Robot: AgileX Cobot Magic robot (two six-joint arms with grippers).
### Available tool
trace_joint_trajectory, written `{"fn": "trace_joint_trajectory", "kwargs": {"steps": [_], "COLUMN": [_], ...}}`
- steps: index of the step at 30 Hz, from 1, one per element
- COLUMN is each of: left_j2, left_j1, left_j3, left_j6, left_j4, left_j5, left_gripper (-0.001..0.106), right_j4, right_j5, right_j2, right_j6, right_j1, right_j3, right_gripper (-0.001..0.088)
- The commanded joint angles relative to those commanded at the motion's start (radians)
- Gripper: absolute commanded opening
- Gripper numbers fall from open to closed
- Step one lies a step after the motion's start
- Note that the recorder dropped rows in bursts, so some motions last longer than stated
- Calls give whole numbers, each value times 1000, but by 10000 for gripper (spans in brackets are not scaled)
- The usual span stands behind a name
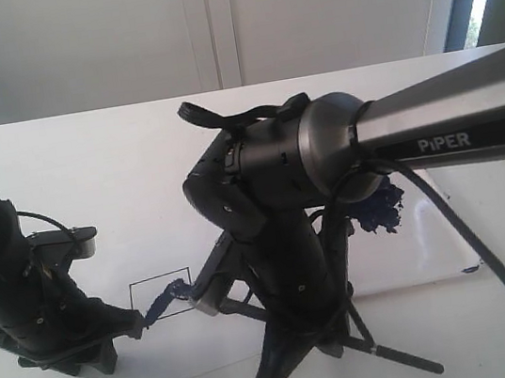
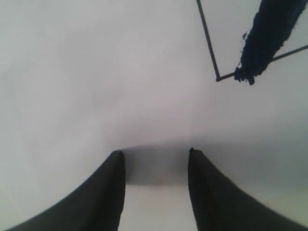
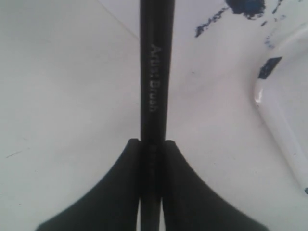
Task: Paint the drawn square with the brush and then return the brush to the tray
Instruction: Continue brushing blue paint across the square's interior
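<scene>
Black fingers of the right gripper (image 3: 153,142) pinch the brush (image 3: 155,72) mid-handle. Just beside them runs the rim of the tray (image 3: 269,110), which holds a dark blue paint blob (image 1: 384,209). The left gripper (image 2: 154,154) is spread and empty over the paper sheet (image 1: 163,354), near a corner of the drawn square (image 2: 216,77). The square is mostly white, and its single blue stroke (image 2: 267,38) crosses the outline. The narrow pinch may let the handle pivot, sending paint further outside.

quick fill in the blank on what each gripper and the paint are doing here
The right fingers are shut on the ____.
The left fingers are open and hold ____.
The stroke over the square corner is dark ____.
Missing words: brush; nothing; blue.
</scene>
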Motion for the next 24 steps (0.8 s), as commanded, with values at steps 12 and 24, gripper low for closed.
{"fn": "trace_joint_trajectory", "kwargs": {"steps": [12, 24], "left_j2": [0, 0], "left_j1": [0, 0], "left_j3": [0, 0], "left_j6": [0, 0], "left_j4": [4, 6], "left_j5": [9, 20], "left_gripper": [478, 478], "right_j4": [-89, -129], "right_j5": [0, 0], "right_j2": [-10, -50], "right_j6": [23, 26], "right_j1": [58, 22], "right_j3": [105, 101], "right_gripper": [0, 0]}}
